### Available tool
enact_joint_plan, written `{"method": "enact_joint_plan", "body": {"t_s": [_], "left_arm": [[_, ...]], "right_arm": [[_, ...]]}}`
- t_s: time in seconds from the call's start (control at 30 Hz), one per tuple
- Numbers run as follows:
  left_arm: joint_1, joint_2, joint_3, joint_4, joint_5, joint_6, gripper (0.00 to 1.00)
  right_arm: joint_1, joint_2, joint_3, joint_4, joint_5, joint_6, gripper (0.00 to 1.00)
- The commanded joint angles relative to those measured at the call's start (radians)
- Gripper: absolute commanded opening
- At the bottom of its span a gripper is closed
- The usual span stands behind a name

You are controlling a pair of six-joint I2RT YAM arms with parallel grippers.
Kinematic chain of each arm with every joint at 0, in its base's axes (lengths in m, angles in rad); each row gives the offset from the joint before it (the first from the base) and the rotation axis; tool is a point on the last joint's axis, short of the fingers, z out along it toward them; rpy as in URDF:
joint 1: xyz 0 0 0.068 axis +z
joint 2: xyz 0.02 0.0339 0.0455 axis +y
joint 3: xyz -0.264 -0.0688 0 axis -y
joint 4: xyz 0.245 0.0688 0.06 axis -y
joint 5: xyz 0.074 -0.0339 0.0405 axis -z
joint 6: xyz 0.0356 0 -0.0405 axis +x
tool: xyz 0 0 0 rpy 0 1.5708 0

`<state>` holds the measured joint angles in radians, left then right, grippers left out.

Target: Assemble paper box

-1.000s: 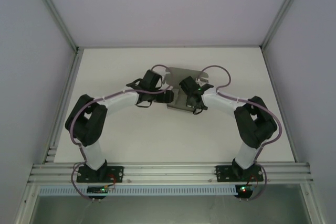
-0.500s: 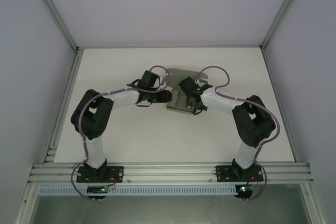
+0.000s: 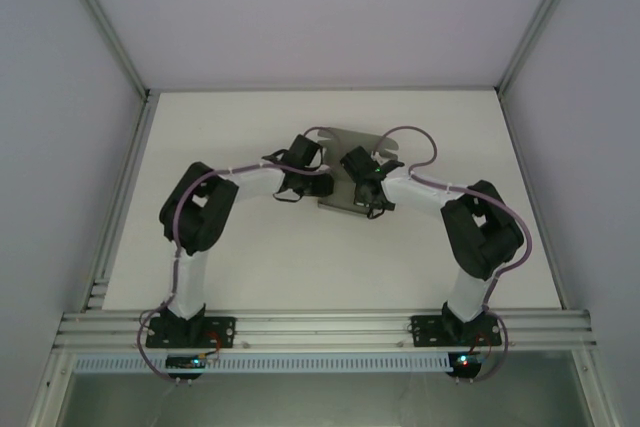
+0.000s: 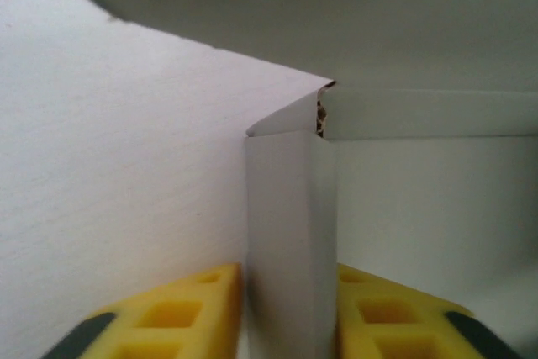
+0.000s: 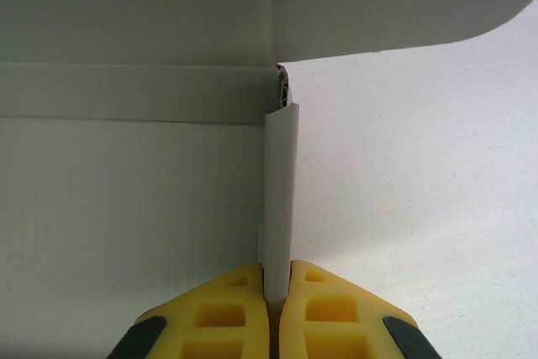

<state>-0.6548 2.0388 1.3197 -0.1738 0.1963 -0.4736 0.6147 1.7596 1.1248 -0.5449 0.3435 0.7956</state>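
The paper box is thin grey card with raised side walls, lying at the table's middle between my two arms. My left gripper is at its left side. In the left wrist view, the left gripper has its yellow fingers open on either side of the folded left wall. My right gripper is at the box's right side. In the right wrist view, the right gripper pinches the thin right wall, upright. The box floor and back wall lie beyond.
The white table lies all round the box. Metal frame posts run along both sides, and an aluminium rail carries the arm bases at the near edge. A rounded flap overhangs the left wrist view's top.
My left arm has swung right, bringing its wrist and gripper in against the box's left side. The right arm and the box have barely moved.
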Motion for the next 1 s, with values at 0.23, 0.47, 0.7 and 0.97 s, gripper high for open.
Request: {"method": "enact_joint_plan", "body": {"t_s": [0.23, 0.47, 0.7, 0.97], "left_arm": [[-0.064, 0.132, 0.109, -0.253, -0.372, 0.042, 0.0], [-0.084, 0.184, 0.122, -0.333, -0.64, -0.03, 0.0], [-0.11, 0.25, 0.217, -0.467, -0.76, -0.05, 0.0], [-0.123, 0.271, 0.258, -0.541, -0.775, -0.059, 0.0]], "right_arm": [[0.003, 0.008, -0.002, -0.03, 0.031, -0.014, 0.0], [0.003, 0.001, -0.025, -0.021, 0.043, 0.006, 0.0], [0.003, 0.009, -0.029, -0.021, 0.045, 0.015, 0.0], [0.003, 0.002, -0.036, -0.022, 0.058, 0.011, 0.0]]}}
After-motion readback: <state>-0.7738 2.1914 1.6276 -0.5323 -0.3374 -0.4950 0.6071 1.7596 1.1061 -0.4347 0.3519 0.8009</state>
